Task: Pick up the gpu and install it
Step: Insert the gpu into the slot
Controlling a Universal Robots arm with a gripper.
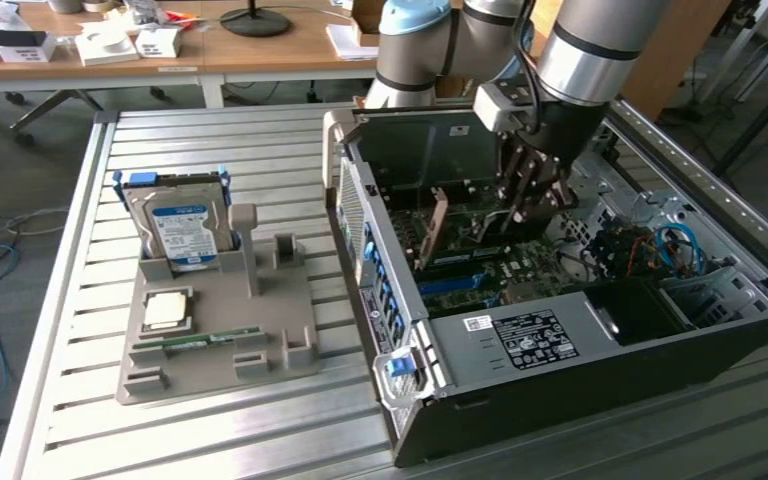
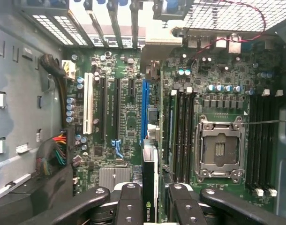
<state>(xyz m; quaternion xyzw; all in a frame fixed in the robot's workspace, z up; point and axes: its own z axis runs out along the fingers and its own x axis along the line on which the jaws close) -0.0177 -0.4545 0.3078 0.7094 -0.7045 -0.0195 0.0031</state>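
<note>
Black tool [image 2: 150,202] clamps the thin, flat gpu [image 2: 150,168] edge-on over the green motherboard [image 2: 124,117].

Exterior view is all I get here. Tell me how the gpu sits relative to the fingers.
Observer: The gpu stands edge-on between the two fingers of the gripper, which are closed on it.
Operator: Describe the board beside it.
Observer: A blue slot runs right alongside the gpu's edge. I cannot tell whether the gpu is seated.
Operator: Report the CPU socket.
Observer: The CPU socket is bare, with no cooler on it.
</note>
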